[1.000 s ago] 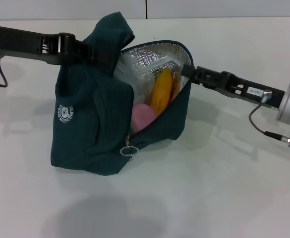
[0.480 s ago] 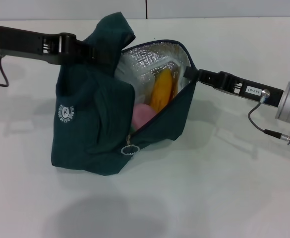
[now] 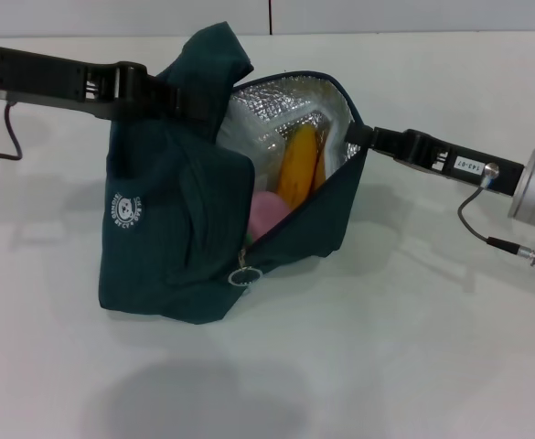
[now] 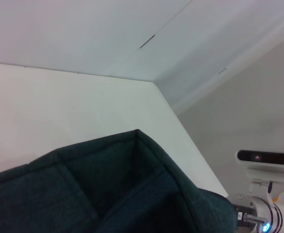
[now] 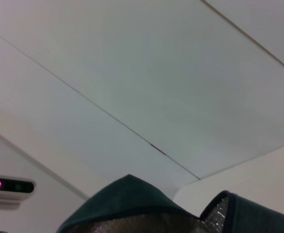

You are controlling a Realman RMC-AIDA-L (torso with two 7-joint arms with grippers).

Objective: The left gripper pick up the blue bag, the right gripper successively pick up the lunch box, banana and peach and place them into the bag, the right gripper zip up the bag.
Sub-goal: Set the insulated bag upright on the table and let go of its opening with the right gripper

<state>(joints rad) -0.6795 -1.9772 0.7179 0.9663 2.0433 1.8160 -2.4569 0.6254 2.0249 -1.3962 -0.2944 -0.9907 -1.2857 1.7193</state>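
On the white table (image 3: 413, 347) the blue bag (image 3: 171, 247) stands with its mouth gaping toward the robot's right, silver foil lining (image 3: 267, 119) showing inside the open flap. The left claw (image 3: 171, 99) reaches in from the bag's left side at the level of its upper part and disappears into the bunched fabric near the bag's peak; it looks clamped on that cloth, holding the top of the bag up, though the fingertips themselves are buried in the folds. The right claw (image 3: 354, 137) meets the bag at the right edge of its open mouth, at the rim where the lining ends; its tips are nearly together, but I cannot tell whether they are still closing.

Inside the bag, the banana (image 3: 296, 169) stands nearly upright against the lining, just inside the opening. The peach (image 3: 267, 212) sits below the banana, low in the mouth, partly covered by the bag's front panel. The lunch box (image 3: 265, 137) is only a pale clear shape behind the banana, hard to tell from the foil.

The ring zipper pull (image 3: 245, 276) hangs at the lower end of the bag's opening, below the peach. A small white round logo (image 3: 124, 210) marks the bag's front panel, left of the opening.

In the left wrist view only a dark fabric fold of the bag (image 4: 117, 194) fills the lower part; the right wrist view shows the bag's peak (image 5: 127, 199) and a strip of lining.
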